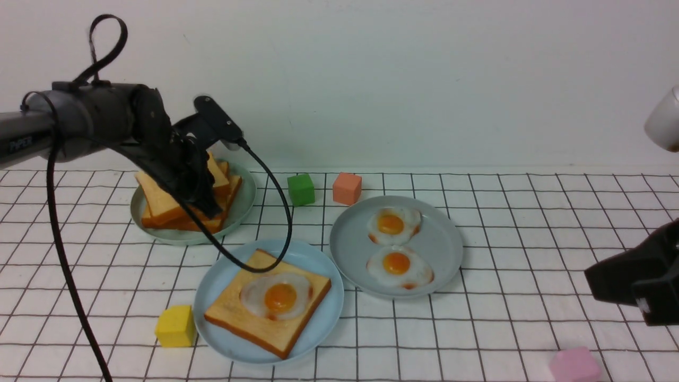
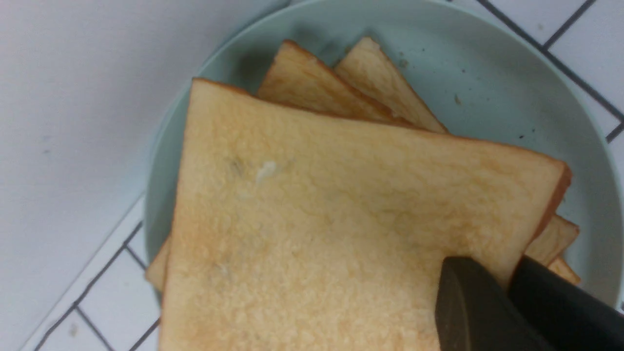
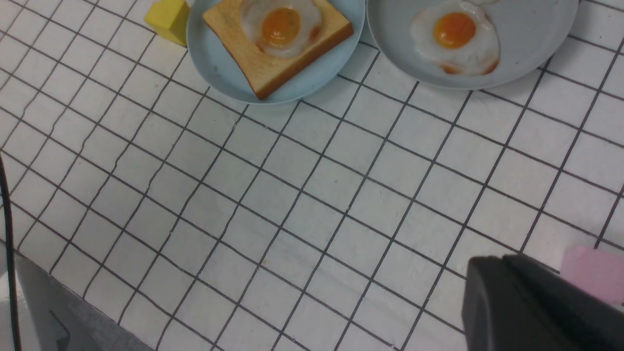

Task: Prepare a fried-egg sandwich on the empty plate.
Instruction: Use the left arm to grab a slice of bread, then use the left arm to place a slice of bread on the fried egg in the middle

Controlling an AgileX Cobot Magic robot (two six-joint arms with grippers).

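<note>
The white surface (image 1: 530,223), ruled in a dark grid, runs back to a plain pale wall (image 1: 424,79). Three plates sit on it. The grey-blue plate (image 1: 445,239), right of centre, carries two other eggs (image 1: 397,264). Just beside it, to the left and nearer the robot, the sky-blue plate (image 1: 323,323) holds one toast slice (image 1: 238,313) lying flat with a fried egg (image 1: 278,297) on it (yolk up, uncovered).

Farther back and left, the grey-green plate (image 1: 246,201) bears a toast pile (image 1: 159,204). The left claw (image 1: 206,204) is down on that pile, clamped on a corner of the top slice (image 2: 317,219), one finger on its face and the other past its crust edge. The sky-blue plate lies near this claw, robotward and to its right, not touching.

The right claw (image 1: 610,281) hangs at the right edge, well apart from every plate; whether it is together or apart I cannot tell.

Small cubes dot the grid: yellow (image 1: 176,326) touching the sky-blue plate, green (image 1: 301,189), orange (image 1: 347,188) and pink (image 1: 575,365).
</note>
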